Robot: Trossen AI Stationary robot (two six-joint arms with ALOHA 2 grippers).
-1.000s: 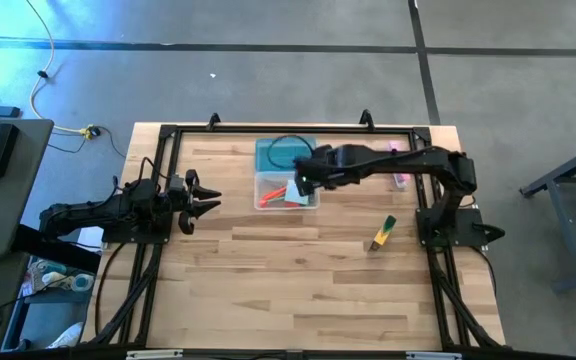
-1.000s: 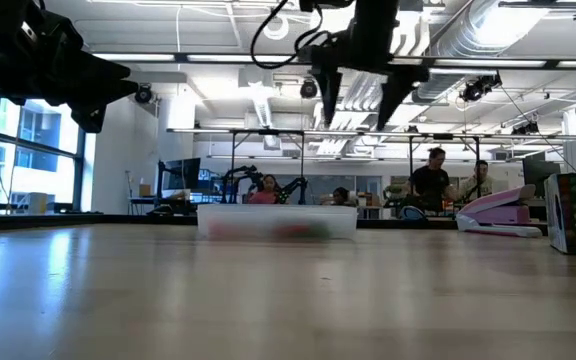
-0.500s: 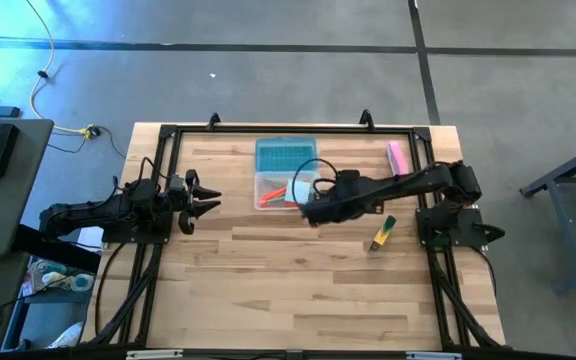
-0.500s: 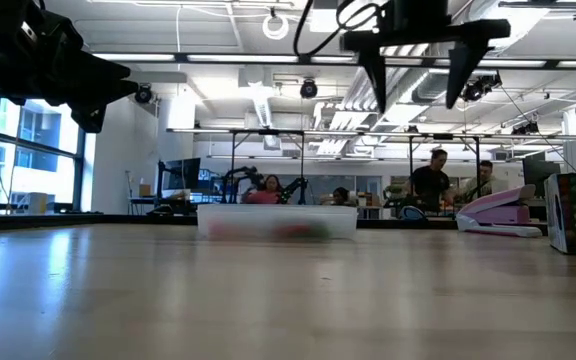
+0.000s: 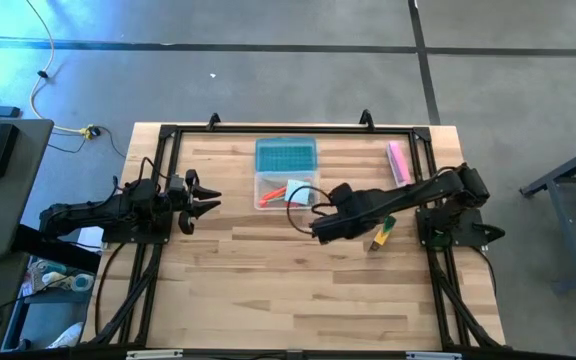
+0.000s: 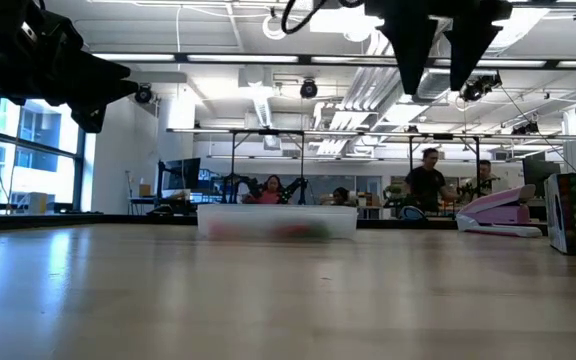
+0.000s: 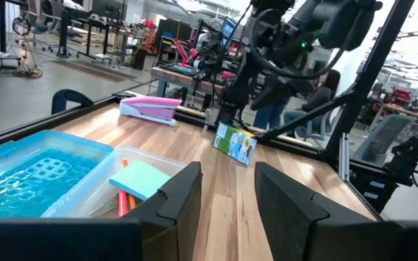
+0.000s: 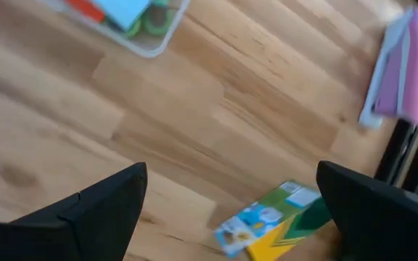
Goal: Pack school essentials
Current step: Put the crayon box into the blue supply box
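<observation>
A clear bin (image 5: 286, 190) holds an orange-red pen (image 5: 273, 192), a light-blue notepad (image 7: 140, 177) and green scissor handles (image 8: 145, 22). Its blue lid (image 5: 286, 155) lies flat on the table just beyond it. The yellow-green-black marker box (image 5: 383, 232) stands on the table to the right of the bin. My right gripper (image 5: 320, 232) hangs open above bare wood between bin and box, its fingers slanting down and holding nothing. The box (image 8: 274, 217) shows between its fingers in the right wrist view. At the table's left edge, my left gripper (image 5: 204, 200) waits level and open.
A pink bar-shaped stapler (image 5: 398, 160) lies at the far right by the black frame rail (image 5: 420, 150). Bare wood stretches along the table's near half (image 5: 298, 300). People stand in the room beyond the table in the low view.
My right gripper has swung from above the bin toward the table's near edge and a little right, closer to the marker box, rolling as it went. It has stayed open. Nothing on the table has moved.
</observation>
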